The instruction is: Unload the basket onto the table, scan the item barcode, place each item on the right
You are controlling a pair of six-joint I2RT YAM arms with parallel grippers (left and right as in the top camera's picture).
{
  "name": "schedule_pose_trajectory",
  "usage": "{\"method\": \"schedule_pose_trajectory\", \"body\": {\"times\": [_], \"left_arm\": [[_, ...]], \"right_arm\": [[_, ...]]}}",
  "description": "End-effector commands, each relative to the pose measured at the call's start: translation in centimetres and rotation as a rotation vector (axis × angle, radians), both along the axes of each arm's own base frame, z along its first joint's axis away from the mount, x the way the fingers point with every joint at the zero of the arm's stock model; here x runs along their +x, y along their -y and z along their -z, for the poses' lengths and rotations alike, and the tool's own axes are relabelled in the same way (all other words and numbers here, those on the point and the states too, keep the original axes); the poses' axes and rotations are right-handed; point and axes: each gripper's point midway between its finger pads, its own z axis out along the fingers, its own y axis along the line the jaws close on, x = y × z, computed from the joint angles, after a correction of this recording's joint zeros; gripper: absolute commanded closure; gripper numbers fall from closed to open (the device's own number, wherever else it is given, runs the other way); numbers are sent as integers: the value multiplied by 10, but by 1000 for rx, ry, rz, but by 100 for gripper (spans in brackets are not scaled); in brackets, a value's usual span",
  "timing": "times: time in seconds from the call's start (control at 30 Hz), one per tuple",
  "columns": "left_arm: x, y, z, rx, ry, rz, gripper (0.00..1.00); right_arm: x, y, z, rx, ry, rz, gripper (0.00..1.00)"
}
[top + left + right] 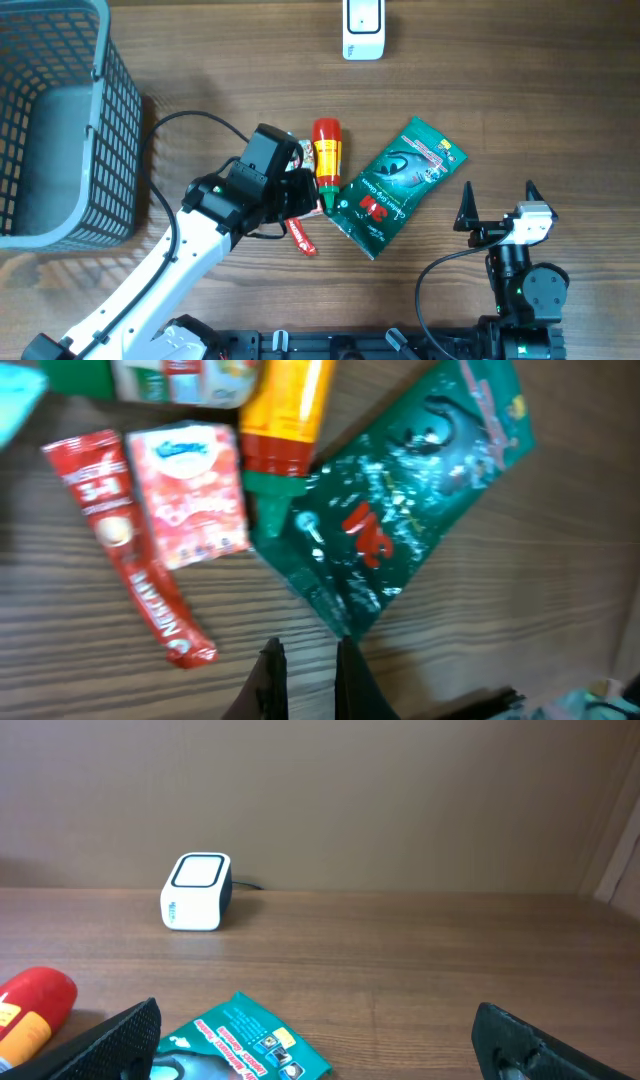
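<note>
The left arm [150,275] has a long white shell that meets black joint housings behind the hand. A boxy black camera module [268,155] sits above the wrist, and a thin black cable [200,114] loops out behind it. The left gripper [307,678] has two slim, dark, tapered fingers. The right arm [540,285] is mostly black, with round joints. A small white block [530,220] sits just behind the right gripper [498,200], whose black fingers are pointed. A second black cable [432,264] curls behind that wrist.

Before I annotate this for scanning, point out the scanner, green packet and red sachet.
scanner [363,42], overhead view, its white body.
green packet [398,188], overhead view, centre of printed face.
red sachet [140,585], left wrist view, middle of its length.
</note>
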Motion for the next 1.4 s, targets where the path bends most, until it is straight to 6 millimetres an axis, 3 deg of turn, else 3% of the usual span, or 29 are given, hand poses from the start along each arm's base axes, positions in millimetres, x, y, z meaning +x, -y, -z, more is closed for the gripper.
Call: {"method": "schedule_pose_trajectory", "body": {"times": [0.0,0.47,0.73,1.0,1.1,1.2,1.37], "left_arm": [[6,-17,0,46,-13,-165,96],[8,-18,22,132,-39,-178,96],[22,7,-1,156,181,-147,96],[29,2,-6,207,253,-132,96],[48,-2,-35,245,408,-116,96],[73,-5,-90,255,609,-151,96],[96,-5,-218,206,961,-198,96]], "right_arm": [[0,-4,0,-8,2,-22,0],[0,-4,0,-8,2,-22,0],[0,-4,0,-8,2,-22,0],[0,-4,0,-8,2,-22,0],[0,-4,0,-8,2,-22,0],[0,-4,0,-8,2,-22,0],[0,-4,0,-8,2,-22,0]]}}
